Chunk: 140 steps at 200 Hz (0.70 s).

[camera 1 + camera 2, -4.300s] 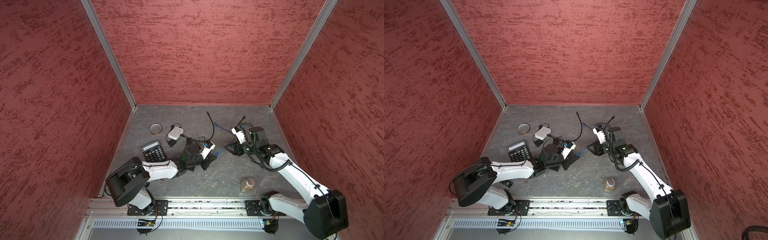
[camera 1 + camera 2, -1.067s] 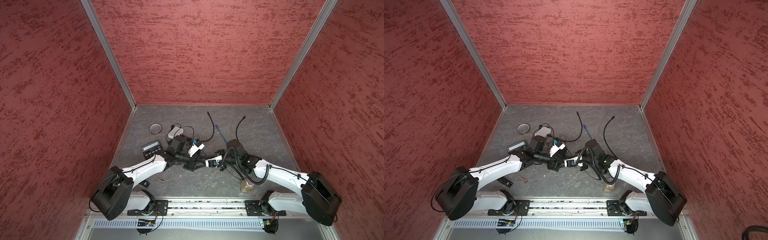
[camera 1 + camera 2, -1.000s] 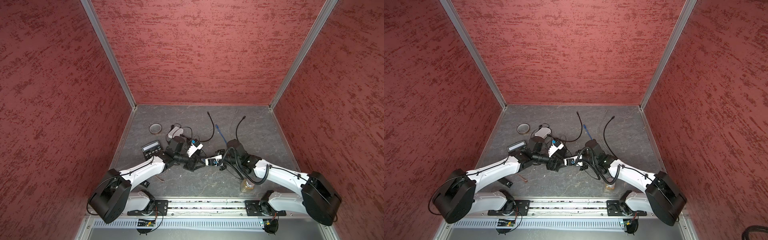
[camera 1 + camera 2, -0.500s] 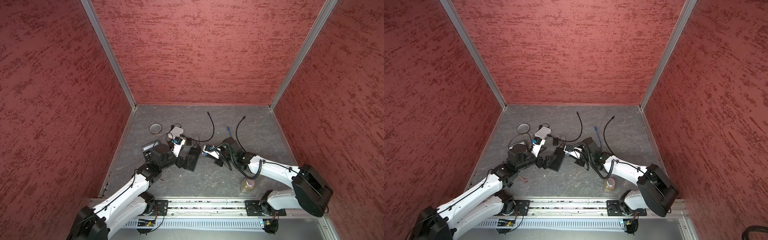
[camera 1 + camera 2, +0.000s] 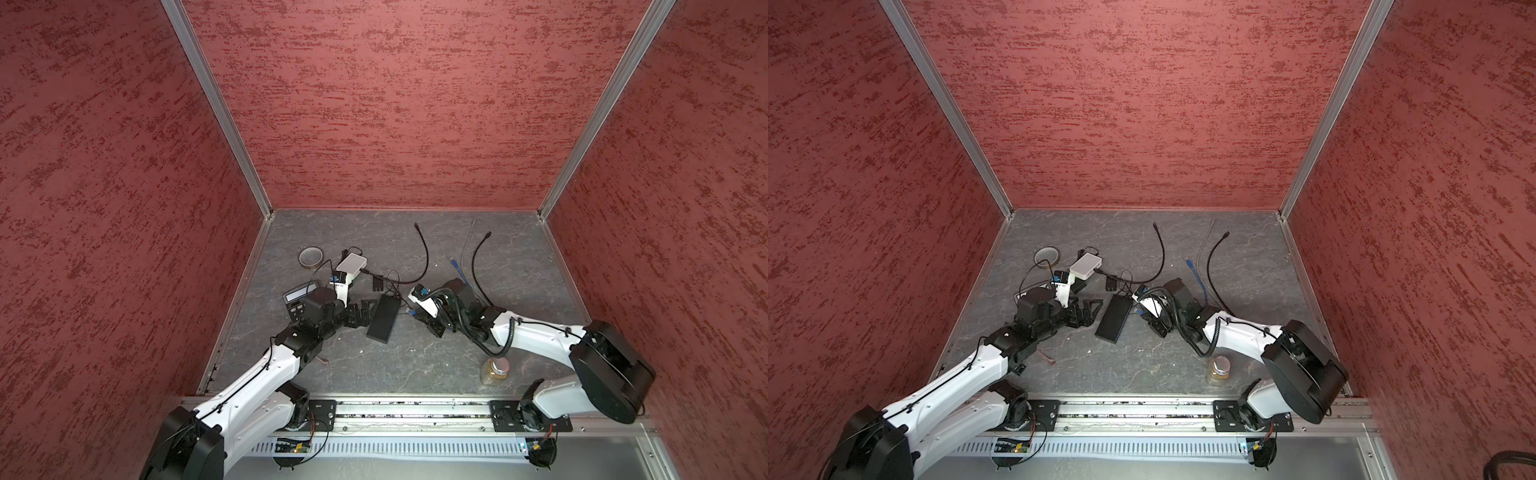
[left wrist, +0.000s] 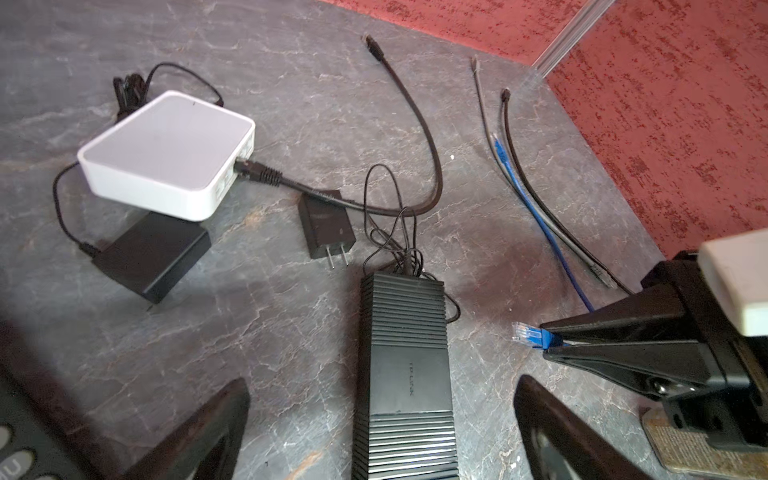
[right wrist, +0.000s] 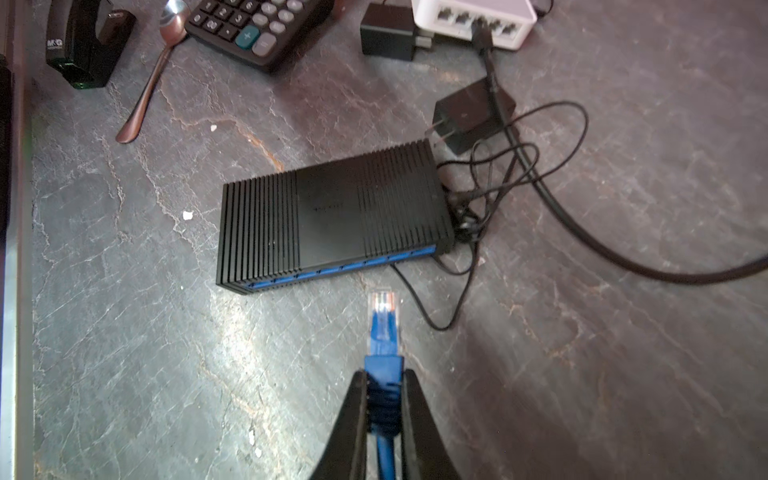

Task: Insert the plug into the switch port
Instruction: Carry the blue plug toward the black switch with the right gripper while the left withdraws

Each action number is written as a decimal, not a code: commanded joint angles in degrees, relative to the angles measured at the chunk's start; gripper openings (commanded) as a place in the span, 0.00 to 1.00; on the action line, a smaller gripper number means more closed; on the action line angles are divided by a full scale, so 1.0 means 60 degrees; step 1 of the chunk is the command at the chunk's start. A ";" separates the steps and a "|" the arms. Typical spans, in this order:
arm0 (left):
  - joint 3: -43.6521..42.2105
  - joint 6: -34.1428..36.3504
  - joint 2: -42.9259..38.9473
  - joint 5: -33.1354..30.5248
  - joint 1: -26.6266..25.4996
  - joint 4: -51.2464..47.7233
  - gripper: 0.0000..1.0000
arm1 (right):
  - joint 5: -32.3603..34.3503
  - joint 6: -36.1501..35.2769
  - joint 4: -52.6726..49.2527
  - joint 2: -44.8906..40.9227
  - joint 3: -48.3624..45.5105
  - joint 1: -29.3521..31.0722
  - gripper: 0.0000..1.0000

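Note:
The black ribbed switch (image 5: pixel 384 318) (image 5: pixel 1113 318) lies flat on the grey table, its blue port face (image 7: pixel 340 266) turned toward my right arm. My right gripper (image 7: pixel 384 374) (image 5: pixel 419 318) is shut on the blue cable boot just behind the plug (image 7: pixel 383 307) (image 6: pixel 524 333). The plug's clear tip points at the port face and stops a short gap from it. My left gripper (image 6: pixel 380 382) (image 5: pixel 361 313) is open, a finger on each side of the near end of the switch (image 6: pixel 405 374), touching nothing.
A white box (image 6: pixel 166 153) with a black cable plugged in sits behind the switch, with two black power adapters (image 6: pixel 326 228) and tangled thin wire. A calculator (image 7: pixel 257 20), spoon (image 7: pixel 145 87), tape roll (image 5: pixel 310 257), jar (image 5: pixel 494 370) and loose cables (image 5: pixel 473 266) lie around.
My left gripper opened, let go of the blue cable and drew back to the left; the switch still rests on the table. My right gripper moved left, lower and toward the front, and took the plug.

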 commanded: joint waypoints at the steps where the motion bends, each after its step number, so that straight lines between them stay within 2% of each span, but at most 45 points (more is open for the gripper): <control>1: -0.0198 -0.0623 0.0209 -0.0236 -0.0029 0.0674 0.98 | 0.0140 0.0709 0.0302 0.0089 -0.0155 0.0085 0.04; 74: 0.0450 -0.0543 0.2264 -0.1045 -0.0849 0.0925 0.96 | 0.0567 0.1190 0.1299 0.1098 -0.0171 0.0261 0.06; 140: 0.1121 -0.0312 0.3831 -0.0723 -0.0808 0.1799 0.95 | 0.0484 0.1137 0.1650 0.1606 -0.0044 0.0502 0.05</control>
